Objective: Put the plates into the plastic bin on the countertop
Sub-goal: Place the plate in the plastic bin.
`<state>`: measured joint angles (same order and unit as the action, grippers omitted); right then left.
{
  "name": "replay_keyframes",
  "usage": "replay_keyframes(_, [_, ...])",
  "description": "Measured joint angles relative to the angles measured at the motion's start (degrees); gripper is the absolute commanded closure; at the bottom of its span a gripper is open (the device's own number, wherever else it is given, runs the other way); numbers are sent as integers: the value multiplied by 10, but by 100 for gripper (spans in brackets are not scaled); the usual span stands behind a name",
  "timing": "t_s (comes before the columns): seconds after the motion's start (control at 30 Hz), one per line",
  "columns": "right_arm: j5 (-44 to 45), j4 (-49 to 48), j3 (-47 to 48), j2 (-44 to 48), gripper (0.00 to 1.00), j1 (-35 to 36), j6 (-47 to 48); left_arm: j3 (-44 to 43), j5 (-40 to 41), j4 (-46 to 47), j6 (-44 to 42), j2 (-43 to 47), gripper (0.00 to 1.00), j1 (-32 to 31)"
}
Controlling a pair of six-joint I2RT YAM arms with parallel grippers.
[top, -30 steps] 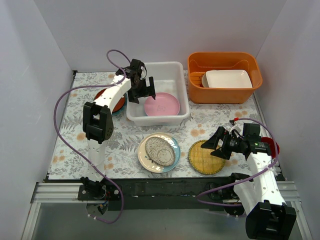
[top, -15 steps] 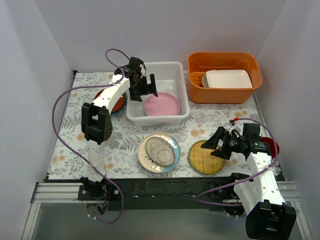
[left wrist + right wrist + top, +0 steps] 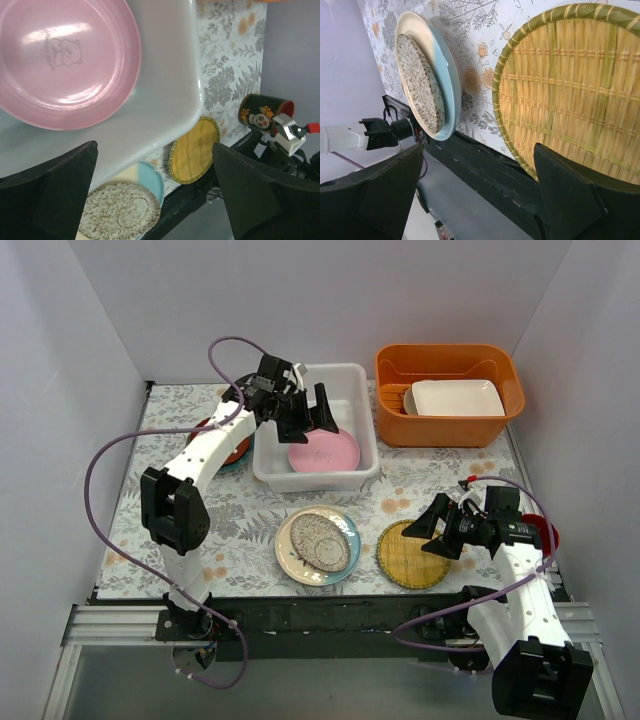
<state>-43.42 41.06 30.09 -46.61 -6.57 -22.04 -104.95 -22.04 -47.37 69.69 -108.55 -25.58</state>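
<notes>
The pink plate [image 3: 323, 450] lies flat inside the plastic bin [image 3: 340, 375]; it fills the top left of the left wrist view [image 3: 65, 55]. My left gripper [image 3: 318, 420] is open and empty, hovering over the bin above the pink plate. A speckled plate [image 3: 320, 543] sits on a cream and light blue plate [image 3: 350, 540] on the countertop [image 3: 400, 490]. The woven yellow plate [image 3: 412, 555] lies to its right. My right gripper [image 3: 430, 530] is open and empty, low over the woven plate's [image 3: 570, 85] far right part. A red-brown plate [image 3: 232, 445] lies left of the bin, partly hidden by the left arm.
An orange tub [image 3: 450, 425] at the back right holds a white rectangular dish [image 3: 455, 398]. A small black cup [image 3: 547, 536] stands by the right wrist. White walls close in the left, back and right. A black rail [image 3: 330, 605] runs along the near edge.
My left gripper has swung right across the bin and turned, with its elbow shifting left. The pink plate stays in the bin. The right arm has not moved.
</notes>
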Motion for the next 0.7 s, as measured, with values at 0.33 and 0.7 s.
replay_keyframes(0.33, [19,6,2,-13,2,0,9,56,-31,26,14,24,2,-57])
replay_keyframes(0.7, [86,35,44,-36,2,0,27,158,-69,66,30,96,2,-87])
